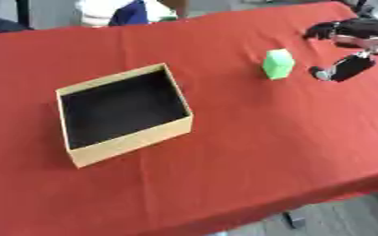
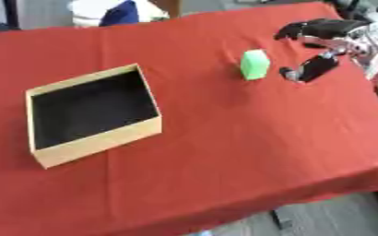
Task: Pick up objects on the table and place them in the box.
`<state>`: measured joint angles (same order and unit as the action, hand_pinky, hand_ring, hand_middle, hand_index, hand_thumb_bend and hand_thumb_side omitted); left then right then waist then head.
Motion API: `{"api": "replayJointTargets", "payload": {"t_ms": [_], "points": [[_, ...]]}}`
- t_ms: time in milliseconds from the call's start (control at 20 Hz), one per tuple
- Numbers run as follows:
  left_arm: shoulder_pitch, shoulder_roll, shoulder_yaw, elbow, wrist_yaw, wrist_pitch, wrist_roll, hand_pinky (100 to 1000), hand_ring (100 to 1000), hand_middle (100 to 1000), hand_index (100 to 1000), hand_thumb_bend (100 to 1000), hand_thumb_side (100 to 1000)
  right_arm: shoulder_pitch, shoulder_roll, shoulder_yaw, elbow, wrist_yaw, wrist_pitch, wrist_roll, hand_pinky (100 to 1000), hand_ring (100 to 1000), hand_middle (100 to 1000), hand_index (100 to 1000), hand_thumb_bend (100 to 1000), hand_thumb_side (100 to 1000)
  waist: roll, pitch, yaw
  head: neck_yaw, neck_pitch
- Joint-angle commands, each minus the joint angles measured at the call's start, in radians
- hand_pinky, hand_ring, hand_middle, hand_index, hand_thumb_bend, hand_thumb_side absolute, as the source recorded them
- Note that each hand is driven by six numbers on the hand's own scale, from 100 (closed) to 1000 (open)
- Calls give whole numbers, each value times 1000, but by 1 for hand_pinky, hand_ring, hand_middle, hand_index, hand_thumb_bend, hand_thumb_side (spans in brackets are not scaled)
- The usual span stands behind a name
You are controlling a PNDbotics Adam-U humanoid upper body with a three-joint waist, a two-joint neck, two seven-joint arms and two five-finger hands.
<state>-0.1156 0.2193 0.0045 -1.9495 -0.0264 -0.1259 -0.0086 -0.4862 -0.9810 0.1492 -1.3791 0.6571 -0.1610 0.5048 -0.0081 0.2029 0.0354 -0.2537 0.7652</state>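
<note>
The robot's black right hand [image 2: 317, 48] hangs over the far right of the red tablecloth [image 2: 240, 138], fingers and thumb spread apart, holding nothing. Just to its left, not touching it, a small light-green block [image 2: 255, 64] stands upright on the cloth. Well beyond the block, further left and nearer the camera, sits the open tan cardboard box [image 2: 95, 143] with a dark interior.

The right hand [image 2: 317, 46] is blurred, but its fingers plainly do not touch the green block [image 2: 255, 64] beside it. Its arm is cut off by the right edge. The box [image 1: 124, 113] has a black inside with no detail to make out
</note>
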Motion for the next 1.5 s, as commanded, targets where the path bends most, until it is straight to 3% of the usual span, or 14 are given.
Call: {"api": "replayJointTargets", "payload": {"t_ms": [50, 600, 1500], "points": [[-13, 23, -1, -24, -1, 0, -2, 688, 625, 598, 663, 100, 639, -24, -28, -6, 8, -24, -1, 3, 834, 900, 1000, 1000, 177, 470, -4, -10, 3, -6, 5], [-27, 25, -7, -29, -1, 1, -8, 688, 625, 598, 662, 100, 637, -59, -11, 6, 63, -33, -8, 9, 831, 898, 1000, 1000, 136, 512, -4, 7, 32, -21, 0], [-36, 20, -11, -33, 1, 1, -12, 689, 625, 598, 662, 100, 638, -91, 35, 18, 139, -12, -26, 7, 827, 895, 1000, 1000, 100, 560, 4, 23, 47, -20, -5]]}}
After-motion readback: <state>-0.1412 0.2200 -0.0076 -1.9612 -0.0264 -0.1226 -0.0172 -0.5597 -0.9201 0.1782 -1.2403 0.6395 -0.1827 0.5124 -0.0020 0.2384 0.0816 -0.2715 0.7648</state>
